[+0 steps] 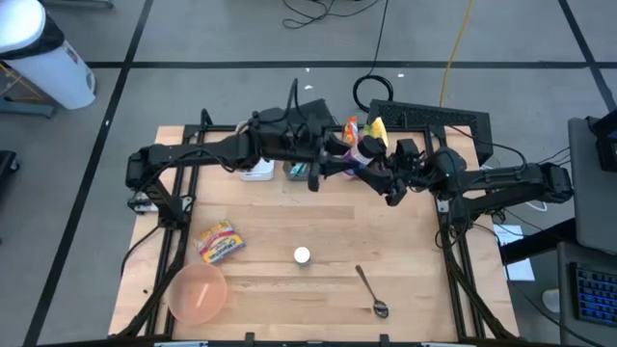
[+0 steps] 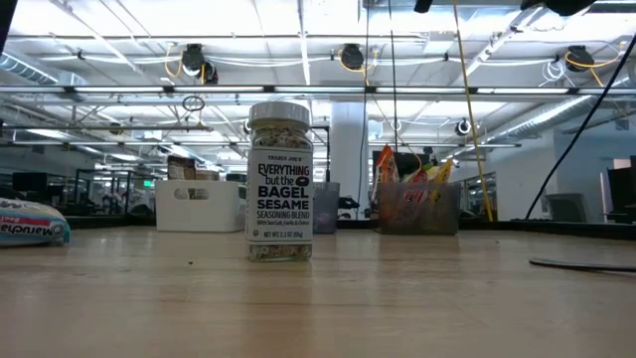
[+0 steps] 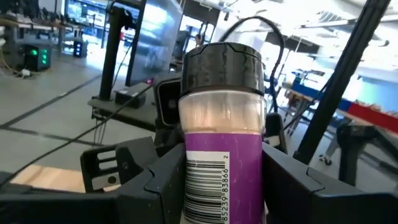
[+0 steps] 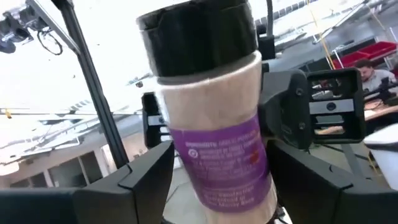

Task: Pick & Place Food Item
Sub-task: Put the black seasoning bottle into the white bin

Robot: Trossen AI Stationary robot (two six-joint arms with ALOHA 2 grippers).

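Observation:
A jar [image 3: 221, 124] with a black lid and a purple label hangs in the air over the far middle of the table [image 1: 318, 222]. My left gripper [image 3: 221, 186] comes from the table's left and is shut on it. My right gripper [image 4: 217, 180] reaches in from the right, tipped upward. It is open, with one finger on either side of the same jar [image 4: 211, 118] and a gap showing beside the jar. In the high view the two grippers meet at the jar [image 1: 368, 148]. The low view shows neither gripper. My left gripper pinches the jar's purple-labelled body [image 3: 194, 186], below the lid, between its two fingers. The fingers come about level from the table's left. The jar stands upright in the hold, lid up, lifted clear of the table.
A bagel seasoning jar [image 1: 303, 255] stands mid-table. A candy bag [image 1: 220, 241] and a pink bowl [image 1: 199, 292] lie near left, a spoon [image 1: 369, 289] near right. At the far edge stand a white box [image 1: 258, 171] and a bin of snack bags [image 2: 417, 204].

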